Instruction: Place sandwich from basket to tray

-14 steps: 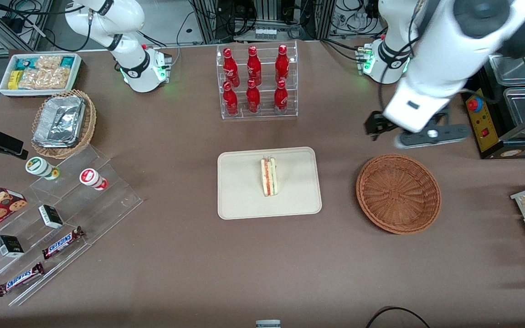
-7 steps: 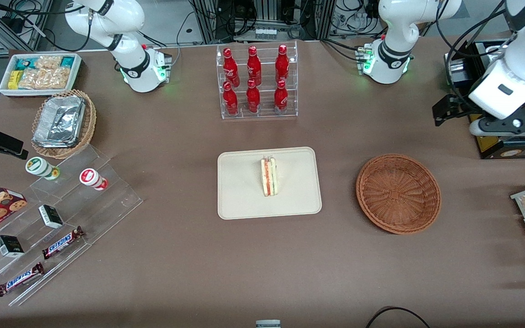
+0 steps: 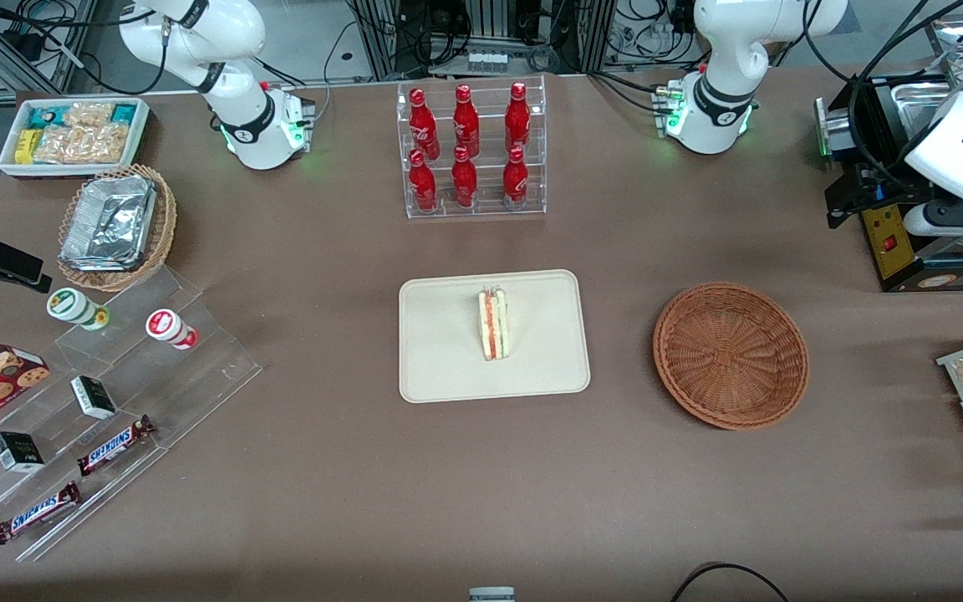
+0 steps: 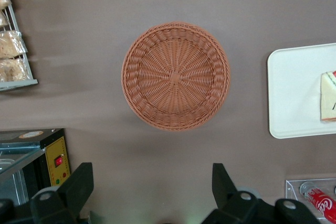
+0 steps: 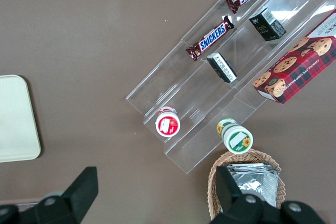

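While the sandwich already rests on the tray, the entry reads as a task at its closing step, with only the arm's retreat outstanding.

Table [image 3: 348, 502]: brown surface carrying all items below.

Tray [image 3: 440, 334]: cream rectangle with low rim, mid-table, nearer the front camera than the bottle rack [image 3: 471, 150]; its corner also shows in the left wrist view [image 4: 294, 93].

Basket [image 3: 731, 355]: round reddish-brown wicker bowl, beside the tray toward the working arm's end, apart from it; nothing in it in either view [image 4: 176, 76].

Gripper [image 4: 152, 192]: left arm's, raised high above the table near the working arm's end, over the black equipment box [image 3: 887, 226]; jaws spread wide and holding nothing, fingers [image 4: 79, 184] well apart.

Sandwich [image 3: 494, 323]: pale wedge with red-orange and green stripe, standing on the tray near its middle, untouched by any gripper; one edge visible from the wrist [image 4: 328, 97].

Judgement: placement looks complete. The next move likely calls for no further grasp, merely parking the arm clear of the basket and tray.
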`<state>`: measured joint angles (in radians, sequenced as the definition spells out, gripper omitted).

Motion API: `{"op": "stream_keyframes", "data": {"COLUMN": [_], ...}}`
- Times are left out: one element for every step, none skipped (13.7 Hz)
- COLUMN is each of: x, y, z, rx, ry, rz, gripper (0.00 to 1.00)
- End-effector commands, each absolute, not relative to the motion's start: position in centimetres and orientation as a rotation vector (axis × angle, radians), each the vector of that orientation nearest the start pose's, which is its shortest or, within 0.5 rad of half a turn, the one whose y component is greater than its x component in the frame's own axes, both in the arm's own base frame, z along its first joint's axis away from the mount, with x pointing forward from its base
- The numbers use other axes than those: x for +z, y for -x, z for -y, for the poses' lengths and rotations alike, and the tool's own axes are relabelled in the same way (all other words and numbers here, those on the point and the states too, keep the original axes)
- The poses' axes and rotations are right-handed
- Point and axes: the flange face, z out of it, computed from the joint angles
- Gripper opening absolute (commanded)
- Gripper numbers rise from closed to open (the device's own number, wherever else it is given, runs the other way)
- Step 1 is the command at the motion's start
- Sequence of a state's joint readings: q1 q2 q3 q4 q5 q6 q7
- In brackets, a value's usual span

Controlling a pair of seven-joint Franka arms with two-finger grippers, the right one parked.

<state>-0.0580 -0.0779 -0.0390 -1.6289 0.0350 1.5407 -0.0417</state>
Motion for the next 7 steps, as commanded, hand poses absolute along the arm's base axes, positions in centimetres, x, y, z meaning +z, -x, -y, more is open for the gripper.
{"op": "stream_keyframes", "data": {"x": [64.0, 64.4, 64.4, 64.7, 65.0, 65.0, 65.0], "y": [-53.9, -54.3, -55.0, -55.6, -56.1, -56.2, -56.2], "z": [4.5, 4.3, 3.6, 3.0, 3.0, 3.0, 3.0], "rx": [-0.046, -0.094, -0.113, -0.125, -0.132, -0.132, -0.130], "ry": [3.132, 3.136, 3.138, 3.136, 3.134, 3.134, 3.134], "rz": [-0.096, -0.087, -0.075, -0.089, -0.115, -0.113, -0.111], "gripper": [1.00, 1.00, 1.00, 1.00, 1.00, 1.00, 1.00]}}
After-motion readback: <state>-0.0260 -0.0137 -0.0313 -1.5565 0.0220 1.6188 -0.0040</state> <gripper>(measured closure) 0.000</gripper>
